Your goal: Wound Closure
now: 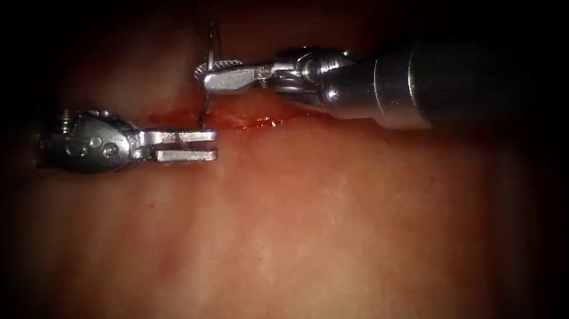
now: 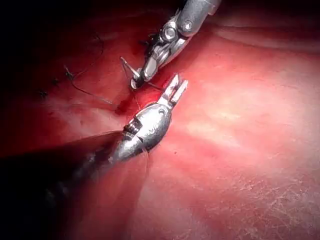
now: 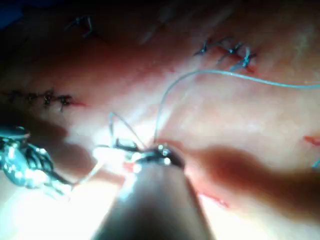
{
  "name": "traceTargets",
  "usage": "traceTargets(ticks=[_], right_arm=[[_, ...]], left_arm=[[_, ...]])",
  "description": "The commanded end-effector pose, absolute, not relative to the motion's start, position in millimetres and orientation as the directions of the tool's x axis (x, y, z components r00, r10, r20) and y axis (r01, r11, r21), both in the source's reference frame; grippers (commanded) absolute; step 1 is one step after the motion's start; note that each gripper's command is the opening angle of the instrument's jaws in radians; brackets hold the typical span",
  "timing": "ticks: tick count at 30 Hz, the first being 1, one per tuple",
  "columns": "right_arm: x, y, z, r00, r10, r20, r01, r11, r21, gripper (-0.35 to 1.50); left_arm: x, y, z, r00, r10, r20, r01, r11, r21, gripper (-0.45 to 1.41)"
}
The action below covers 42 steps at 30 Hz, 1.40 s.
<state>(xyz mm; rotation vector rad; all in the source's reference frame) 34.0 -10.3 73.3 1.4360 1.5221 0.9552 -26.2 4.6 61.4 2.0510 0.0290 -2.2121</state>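
Endoscope view: the right tool [image 1: 217, 76] enters from the right and lies across the cut [image 1: 242, 120]; its fingers are closed on the needle [image 1: 211, 50], gripping it partway along the curve; the needle stands nearly upright, one end rising above the fingers, the other part running down toward the left end of the cut; its lower end is between the left tool's fingers. The left tool [image 1: 186, 146] lies on the left side of the cut, fingers parted a little and level, the needle's lower end between them; a thin dark strand crosses just by the upper finger, and whether it touches cannot be told. Red fluid [image 1: 256, 121] glistens along the cut.

Left wrist view: the left tool [image 2: 175, 90] has its fingers slightly apart with the needle's end between them; the right tool [image 2: 138, 77] sits just beyond it, closed on the needle [image 2: 127, 65], which juts out to one side; dark thread [image 2: 85, 90] trails over the tissue [image 2: 240, 130] past knotted stitches [image 2: 67, 75].

Right wrist view: the right tool [image 3: 127, 150] holds the needle [image 3: 116, 122] close above the tissue [image 3: 260, 130]; pale thread [image 3: 210, 74] arcs away from it; finished stitches [image 3: 227, 52] lie beyond; the left tool [image 3: 62, 186] is nearby.
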Motion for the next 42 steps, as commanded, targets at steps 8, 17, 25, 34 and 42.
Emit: traceTargets(ticks=[8,17,25,34,42], right_arm=[[34.9,-10.0,72.6,-0.015,0.998,-0.059,0.386,0.06,0.921,0.27],[34.9,-9.6,73.3,-0.008,0.993,-0.115,0.423,0.107,0.9,-0.35],[34.6,-9.6,73.3,-0.028,0.991,-0.128,0.412,0.128,0.902,-0.35],[34.5,-9.6,73.3,-0.037,0.988,-0.149,0.411,0.151,0.899,-0.35],[34.1,-9.3,73.6,-0.042,0.983,-0.178,0.397,0.18,0.9,-0.35]], left_arm=[[-26.4,5.0,62.2,-0.06,-0.082,-0.995,0.103,-0.992,0.076,-0.45],[-26.6,4.8,62.2,-0.055,-0.09,-0.994,0.104,-0.991,0.084,-0.45],[-26.8,4.7,61.8,-0.052,-0.09,-0.995,0.106,-0.991,0.084,-0.45],[-26.6,5.9,60.6,-0.071,0.071,-0.995,0.088,-0.993,-0.077,0.36],[-25.4,6.5,58.7,-0.095,0.196,-0.976,0.064,-0.977,-0.203,1.16]])
